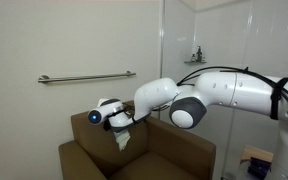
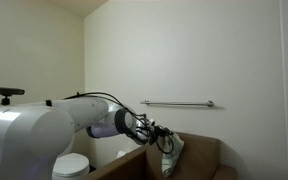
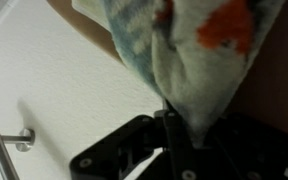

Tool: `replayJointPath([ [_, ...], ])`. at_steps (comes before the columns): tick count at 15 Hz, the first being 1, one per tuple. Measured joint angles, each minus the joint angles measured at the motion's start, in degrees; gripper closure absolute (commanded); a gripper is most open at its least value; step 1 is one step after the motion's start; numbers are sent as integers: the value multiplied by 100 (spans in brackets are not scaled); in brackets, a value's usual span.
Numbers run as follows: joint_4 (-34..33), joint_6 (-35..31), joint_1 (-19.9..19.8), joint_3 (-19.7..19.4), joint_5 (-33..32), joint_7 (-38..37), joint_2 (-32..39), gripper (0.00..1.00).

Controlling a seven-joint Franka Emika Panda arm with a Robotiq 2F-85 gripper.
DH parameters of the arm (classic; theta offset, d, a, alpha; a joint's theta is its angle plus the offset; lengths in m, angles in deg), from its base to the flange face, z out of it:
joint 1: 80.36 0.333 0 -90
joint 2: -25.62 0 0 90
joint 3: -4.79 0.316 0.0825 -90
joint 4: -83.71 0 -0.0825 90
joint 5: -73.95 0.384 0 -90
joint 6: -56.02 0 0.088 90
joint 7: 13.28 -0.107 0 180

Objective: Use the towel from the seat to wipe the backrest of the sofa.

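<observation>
My gripper [image 1: 117,127] is shut on the towel [image 1: 123,138], a whitish pale-green cloth that hangs from the jaws against the upper part of the sofa's backrest [image 1: 86,130]. In an exterior view the towel [image 2: 169,155] dangles in front of the brown backrest [image 2: 196,152]. The wrist view shows the towel [image 3: 189,60] bunched and pinched between the fingers [image 3: 169,125], with orange and bluish marks on it. The brown sofa [image 1: 134,160] shows in both exterior views. The seat [image 1: 169,165] is in plain view in one of them.
A metal grab rail [image 1: 84,77] is fixed to the white wall above the sofa, also seen as the rail [image 2: 177,103] and the rail [image 3: 4,150]. A small shelf [image 1: 196,58] with items hangs at the right. A white toilet [image 2: 72,165] stands beside the sofa.
</observation>
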Motion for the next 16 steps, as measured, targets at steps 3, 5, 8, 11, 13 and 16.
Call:
replayJointPath([
  [3, -63, -308, 392, 257, 82, 0, 0, 94],
  [5, -60, -602, 633, 442, 151, -9, 9, 94],
  [8, -62, -955, 909, 728, 161, -18, 18, 94],
  [11, -109, -1270, 1073, 865, 162, -18, 15, 94],
  [13, -158, -1343, 1098, 854, 162, -18, 14, 94],
  [16, -161, -1338, 938, 731, 161, -18, 16, 94],
])
